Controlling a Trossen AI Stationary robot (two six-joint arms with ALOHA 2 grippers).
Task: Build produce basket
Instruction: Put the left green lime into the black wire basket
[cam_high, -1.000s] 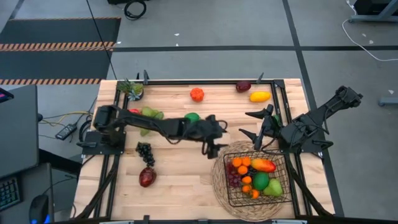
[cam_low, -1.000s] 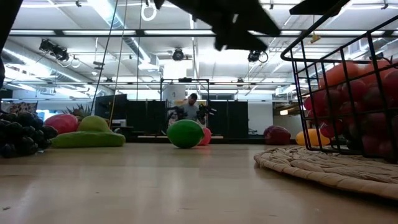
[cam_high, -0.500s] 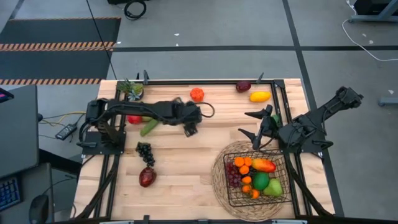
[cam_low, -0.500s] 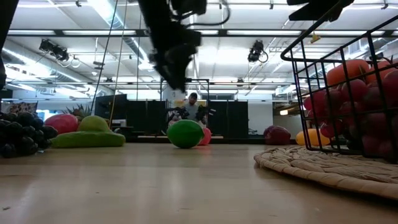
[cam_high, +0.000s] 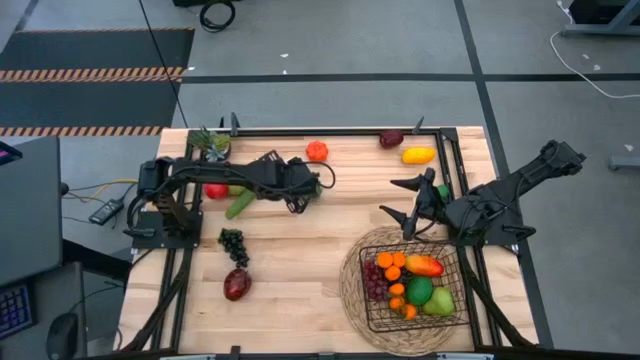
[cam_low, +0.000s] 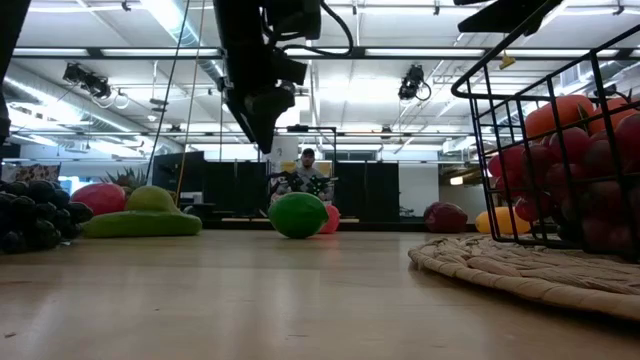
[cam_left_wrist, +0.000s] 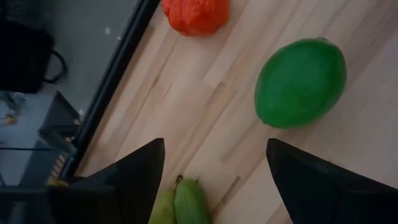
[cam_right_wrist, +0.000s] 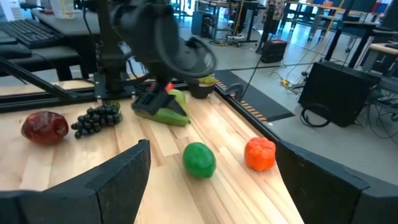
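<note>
Bare wood around green lime (cam_high: 309, 187); green pear (cam_high: 239, 203) flanks approach.

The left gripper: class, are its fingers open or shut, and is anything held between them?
Open and empty. In the left wrist view the left gripper has its two dark fingers spread wide, with the tips of the green pear and the cucumber on the table between them.

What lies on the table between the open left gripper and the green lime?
Only bare wood: the left gripper hangs above the table with the green lime just ahead, as the left wrist view shows.
</note>
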